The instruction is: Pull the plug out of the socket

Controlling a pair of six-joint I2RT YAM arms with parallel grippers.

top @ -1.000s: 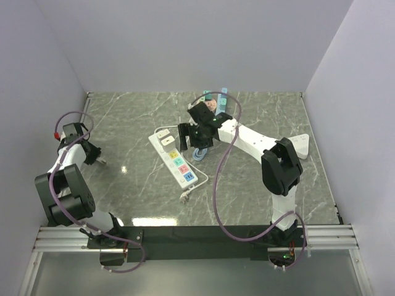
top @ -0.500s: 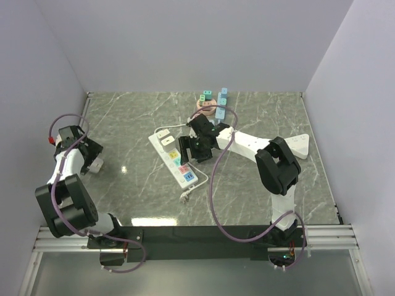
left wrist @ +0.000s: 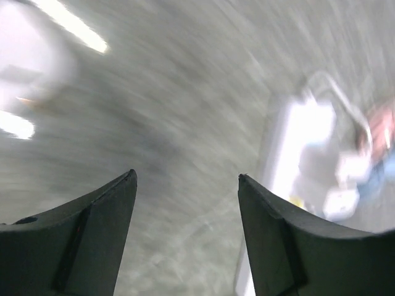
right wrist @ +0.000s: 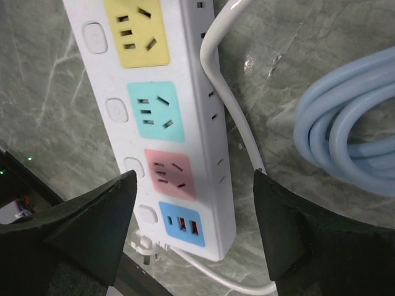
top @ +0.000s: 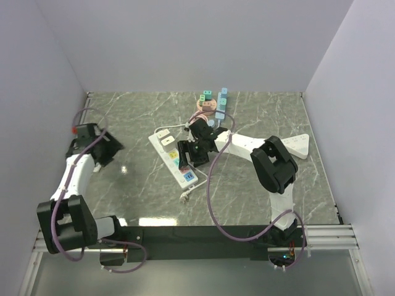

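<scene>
Power strip (right wrist: 154, 123) lies central on the surface (top: 278, 185), long axis running far-left to near-right, directly beneath the right pincer (right wrist: 194, 185), which is released and empty. The coloured sockets (right wrist: 155, 112) carry no plug. Left pincer (left wrist: 186, 176), also released, stands well apart toward the left edge.

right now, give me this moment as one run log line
left gripper: open, empty | right gripper: open, above power strip | sockets under it: empty
</scene>
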